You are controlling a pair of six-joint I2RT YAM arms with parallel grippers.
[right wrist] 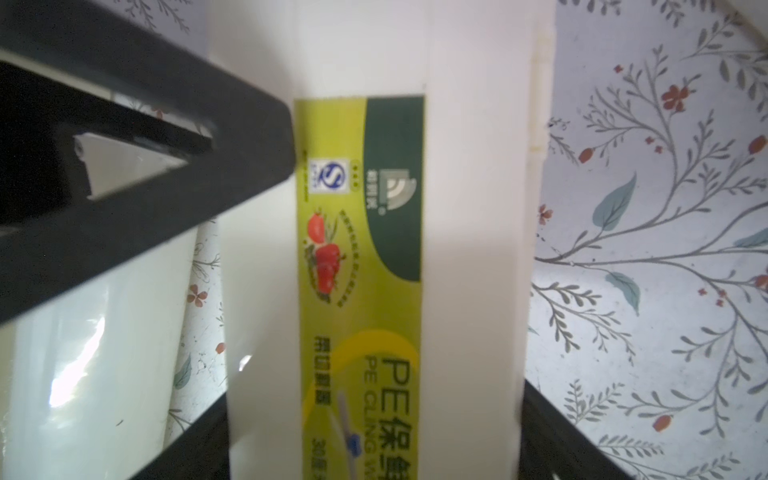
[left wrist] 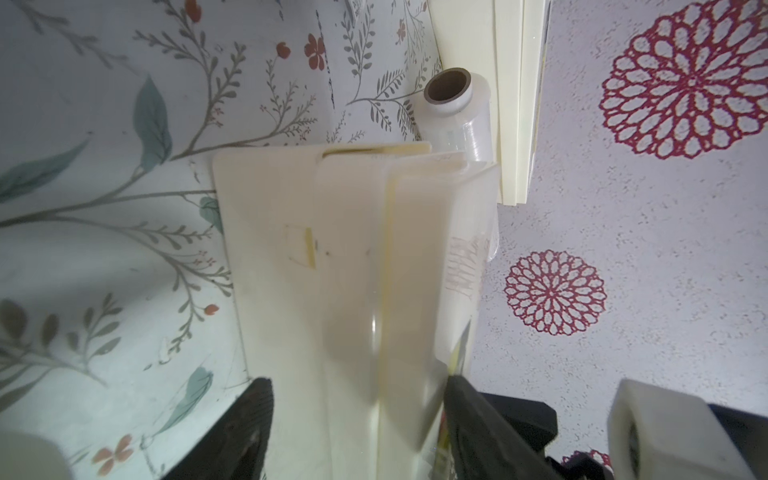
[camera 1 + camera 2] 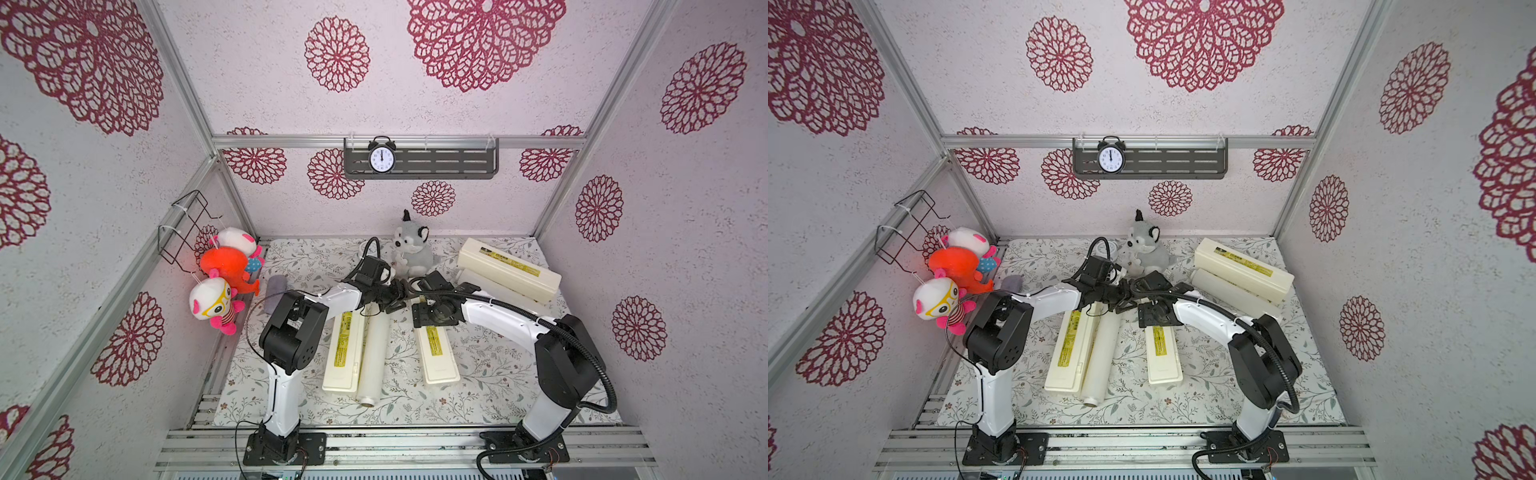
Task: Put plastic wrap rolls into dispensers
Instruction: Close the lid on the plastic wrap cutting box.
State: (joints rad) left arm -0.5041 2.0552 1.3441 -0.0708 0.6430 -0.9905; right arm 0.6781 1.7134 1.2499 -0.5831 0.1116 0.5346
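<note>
Both grippers meet at the far end of the middle dispenser (image 3: 438,357), a cream box with a yellow-green label (image 1: 361,291). My left gripper (image 2: 357,380) straddles that end, still part open, where a lid edge looks slightly lifted. My right gripper (image 1: 374,392) grips the box across its width. The right gripper's black finger (image 1: 208,166) shows beside the label. One plastic wrap roll (image 3: 374,353) lies against the left dispenser (image 3: 341,353). Another roll (image 3: 494,291) lies in front of the back-right dispenser (image 3: 509,266).
A grey plush wolf (image 3: 411,253) sits at the back just behind the grippers. A grey fuzzy pouch (image 3: 276,293) lies at the left by the left arm. Plush toys (image 3: 224,270) hang on the left wall. A clock (image 3: 381,156) stands on the rear shelf.
</note>
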